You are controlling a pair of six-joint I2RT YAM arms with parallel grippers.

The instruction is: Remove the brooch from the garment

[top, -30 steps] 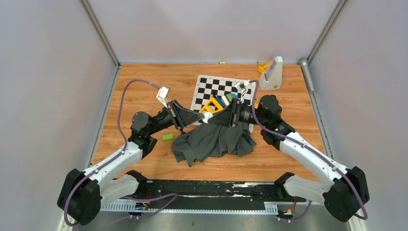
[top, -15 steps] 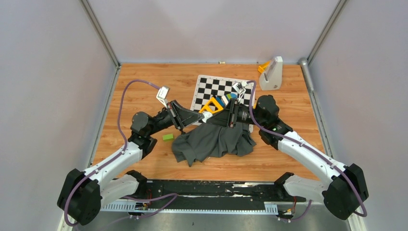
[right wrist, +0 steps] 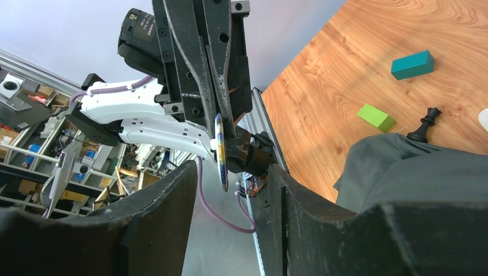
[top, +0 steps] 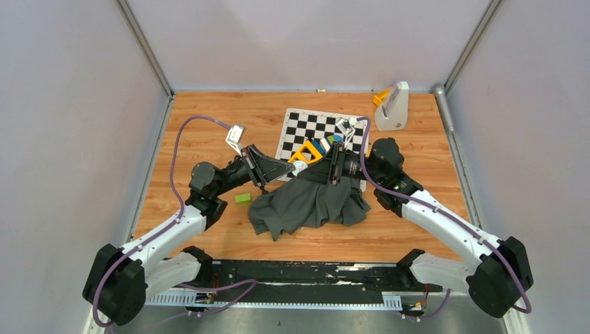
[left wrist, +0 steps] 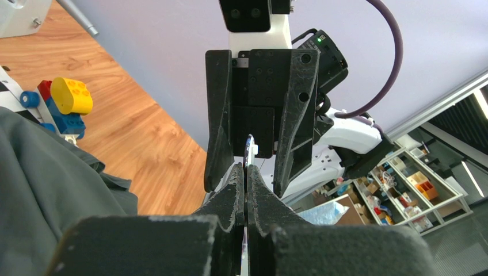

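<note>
While the left hand [left wrist: 246, 172] pinches the brooch [right wrist: 220, 150], the right hand [right wrist: 233, 173] gapes around it.

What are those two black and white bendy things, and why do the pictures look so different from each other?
They are two robot arms with pinching jaws. One picture looks down from above; the other two come from little cameras on each wrist. On the wooden table lie a grey shirt, a chequered board and a green block. The left jaws are pinched shut on a thin shiny brooch, held up in the air. The right jaws face it, open, one on each side of the brooch.
</note>
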